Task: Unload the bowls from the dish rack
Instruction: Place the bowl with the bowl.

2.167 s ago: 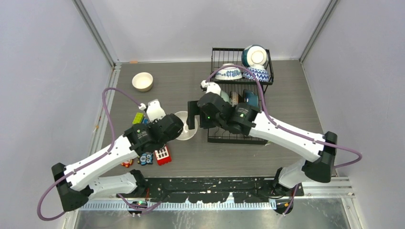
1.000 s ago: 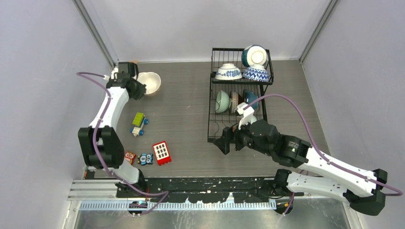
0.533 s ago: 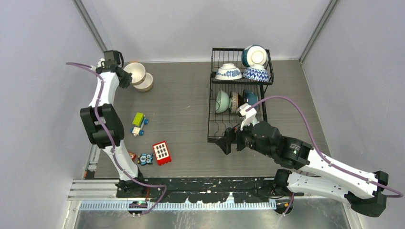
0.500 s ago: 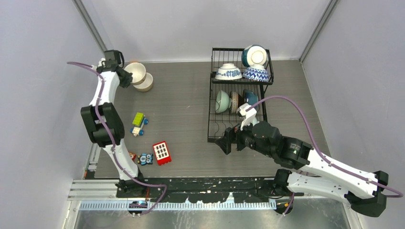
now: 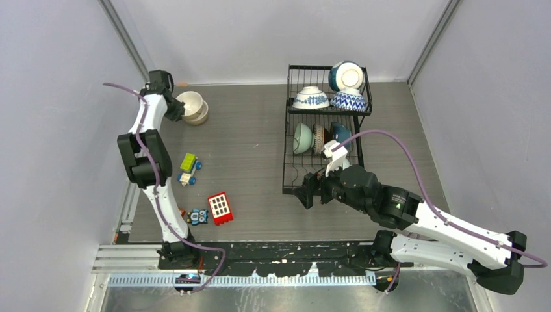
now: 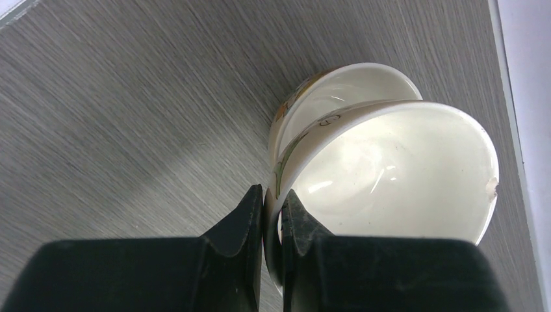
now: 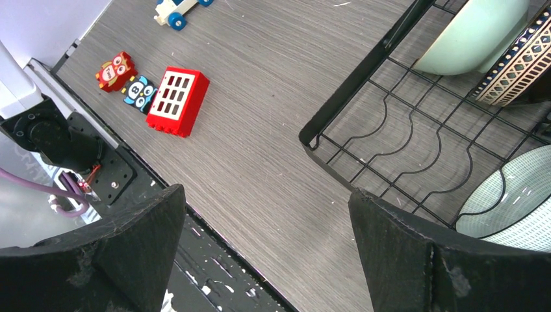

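Since the dish rack [image 5: 304, 77] is the main thing, starting there: it sits toward the far right of the tabletop [image 5: 253, 123]. Its raised upper basket holds a blue-and-white bowl [image 5: 310, 99], a zigzag bowl [image 5: 351, 101] and a teal bowl [image 5: 346, 75] tipped on edge at the far side. Down in the lower slots a pale green bowl [image 5: 301, 138], a brown patterned bowl [image 5: 318, 135] and a dark teal bowl [image 5: 340, 133] stand on edge side by side. The right wrist view also catches a pale textured bowl [image 7: 513, 201] nearer in that lower tier. The right fingers [image 7: 140, 240] are spread wide with nothing between them, hanging over the rack's near left corner. Way over at the far left, two cream ones are out of the rack. The left fingers [image 6: 250, 208] are pinched on the rim of the tilted cream bowl [image 6: 390, 175], which is held over the second cream bowl [image 6: 344, 81]. Nearer on the left there's a toy car [image 5: 189, 168], a red block [image 5: 221, 208] and two little animal blocks [image 7: 140, 91] beside it.
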### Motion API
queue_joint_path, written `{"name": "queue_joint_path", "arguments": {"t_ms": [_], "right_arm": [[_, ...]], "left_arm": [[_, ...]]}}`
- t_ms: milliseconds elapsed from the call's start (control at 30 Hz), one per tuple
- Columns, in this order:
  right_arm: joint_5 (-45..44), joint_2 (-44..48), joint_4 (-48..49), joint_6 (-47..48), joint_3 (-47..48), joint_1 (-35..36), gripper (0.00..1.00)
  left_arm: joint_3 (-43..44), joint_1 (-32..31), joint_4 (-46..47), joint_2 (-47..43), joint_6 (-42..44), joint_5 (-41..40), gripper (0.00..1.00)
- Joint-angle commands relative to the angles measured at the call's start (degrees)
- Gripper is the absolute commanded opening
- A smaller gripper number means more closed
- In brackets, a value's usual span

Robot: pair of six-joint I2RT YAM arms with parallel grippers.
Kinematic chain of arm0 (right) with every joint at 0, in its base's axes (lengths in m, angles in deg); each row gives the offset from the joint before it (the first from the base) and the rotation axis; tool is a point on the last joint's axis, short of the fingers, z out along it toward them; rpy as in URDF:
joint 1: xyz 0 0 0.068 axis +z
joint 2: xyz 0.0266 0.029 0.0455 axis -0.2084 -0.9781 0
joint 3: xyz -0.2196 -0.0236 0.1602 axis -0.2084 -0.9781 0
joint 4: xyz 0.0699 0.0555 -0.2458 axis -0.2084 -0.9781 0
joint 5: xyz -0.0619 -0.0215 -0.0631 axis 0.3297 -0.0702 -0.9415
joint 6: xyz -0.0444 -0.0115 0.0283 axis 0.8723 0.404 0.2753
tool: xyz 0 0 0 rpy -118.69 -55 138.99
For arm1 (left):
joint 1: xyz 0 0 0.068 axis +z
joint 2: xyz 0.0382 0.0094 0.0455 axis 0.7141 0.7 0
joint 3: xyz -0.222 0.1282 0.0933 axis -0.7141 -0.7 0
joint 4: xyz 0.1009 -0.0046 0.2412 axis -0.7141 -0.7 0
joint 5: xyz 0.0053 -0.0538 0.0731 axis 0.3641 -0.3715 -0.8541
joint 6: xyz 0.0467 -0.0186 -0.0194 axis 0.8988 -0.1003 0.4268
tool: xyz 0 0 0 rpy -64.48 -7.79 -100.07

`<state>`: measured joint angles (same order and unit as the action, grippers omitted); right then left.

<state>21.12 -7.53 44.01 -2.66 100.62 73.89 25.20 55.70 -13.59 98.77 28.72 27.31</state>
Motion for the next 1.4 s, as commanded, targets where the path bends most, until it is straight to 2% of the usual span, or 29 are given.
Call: {"name": "queue_joint_path", "arguments": {"t_ms": [0,233,500,1033,1367], "right_arm": [[-1.43,-0.57,3.03,1.06,0.81,0.10,0.99],[-2.12,-0.64,2.91,1.25,0.68,0.09,0.99],[-2.97,-0.65,3.00,1.81,0.73,0.09,0.99],[-4.04,0.65,2.30,1.99,0.33,0.09,0.99],[-4.43,0.82,1.91,1.90,0.15,0.05,0.99]], "left_arm": [[4.28,-0.01,2.66,0.16,-0.06,2.54,0.00],[6.26,-0.16,1.65,2.45,-0.10,2.97,0.00],[8.61,-0.63,0.58,3.68,0.76,2.80,0.13],[9.90,-1.23,-1.28,5.67,0.87,1.93,0.16],[11.23,-1.42,-1.60,6.74,1.38,2.71,0.24]]}}
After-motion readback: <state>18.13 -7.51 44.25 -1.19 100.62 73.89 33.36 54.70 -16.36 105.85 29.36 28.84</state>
